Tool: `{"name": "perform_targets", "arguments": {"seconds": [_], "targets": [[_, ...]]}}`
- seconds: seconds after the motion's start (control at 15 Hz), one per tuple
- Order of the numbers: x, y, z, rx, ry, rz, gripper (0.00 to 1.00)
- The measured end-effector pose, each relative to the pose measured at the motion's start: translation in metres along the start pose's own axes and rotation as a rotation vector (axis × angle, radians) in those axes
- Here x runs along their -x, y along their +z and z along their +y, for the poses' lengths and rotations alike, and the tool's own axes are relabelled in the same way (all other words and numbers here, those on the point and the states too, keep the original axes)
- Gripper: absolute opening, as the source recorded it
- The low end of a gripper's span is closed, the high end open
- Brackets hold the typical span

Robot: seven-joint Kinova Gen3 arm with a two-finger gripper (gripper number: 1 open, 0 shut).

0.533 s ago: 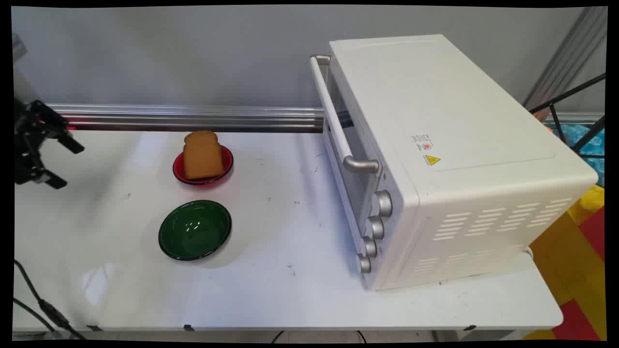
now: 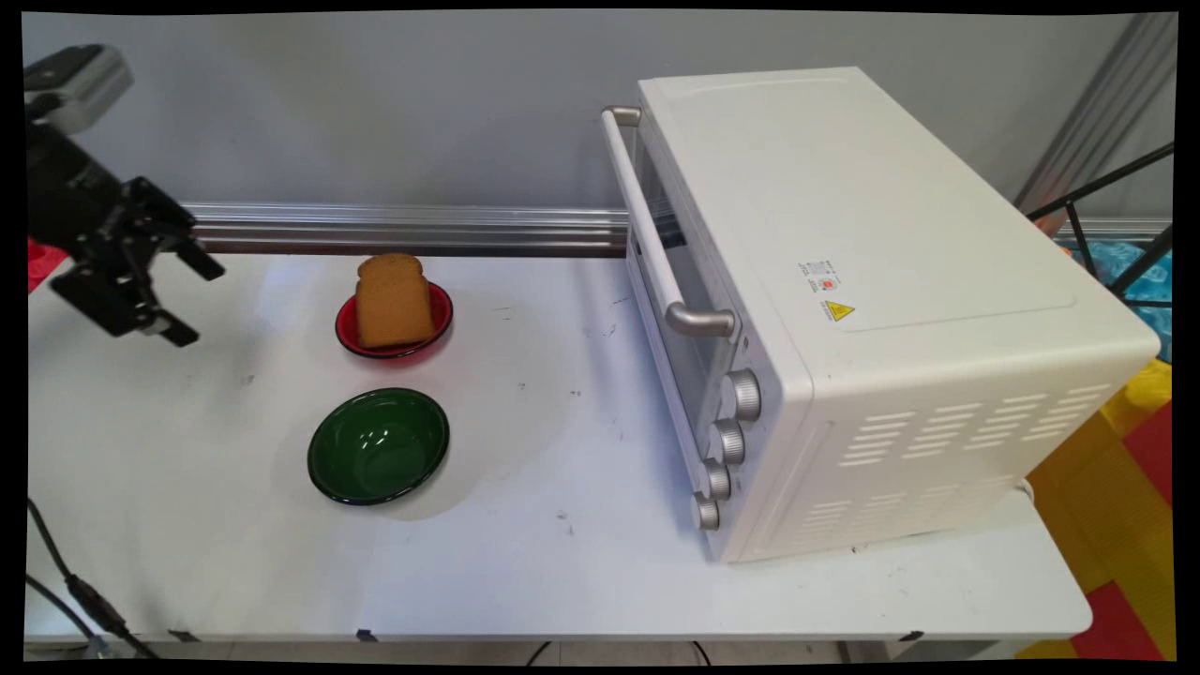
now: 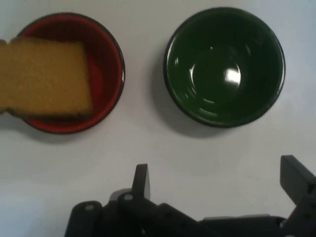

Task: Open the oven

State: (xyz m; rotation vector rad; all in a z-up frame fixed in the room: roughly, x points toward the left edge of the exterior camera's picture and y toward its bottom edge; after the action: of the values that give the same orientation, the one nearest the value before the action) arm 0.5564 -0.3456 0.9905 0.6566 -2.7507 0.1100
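White oven (image 2: 844, 309) — main view only.

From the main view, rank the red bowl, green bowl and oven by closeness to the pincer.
1. Red bowl, holding toast, just right of the open pincer.
2. Green bowl, nearer the table's front edge.
3. Oven, far right.

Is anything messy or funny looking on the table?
The slice of bread is too big for its red bowl, so it leans and pokes over the rim. The green bowl sits empty and upright.
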Motion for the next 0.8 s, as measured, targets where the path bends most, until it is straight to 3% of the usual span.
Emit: {"name": "perform_targets", "arguments": {"seconds": [0.4,0.8], "targets": [[-0.047,0.009,-0.007,-0.008,0.003,0.023,1.00],[-0.123,0.020,-0.014,-0.016,0.003,0.114,1.00]]}}
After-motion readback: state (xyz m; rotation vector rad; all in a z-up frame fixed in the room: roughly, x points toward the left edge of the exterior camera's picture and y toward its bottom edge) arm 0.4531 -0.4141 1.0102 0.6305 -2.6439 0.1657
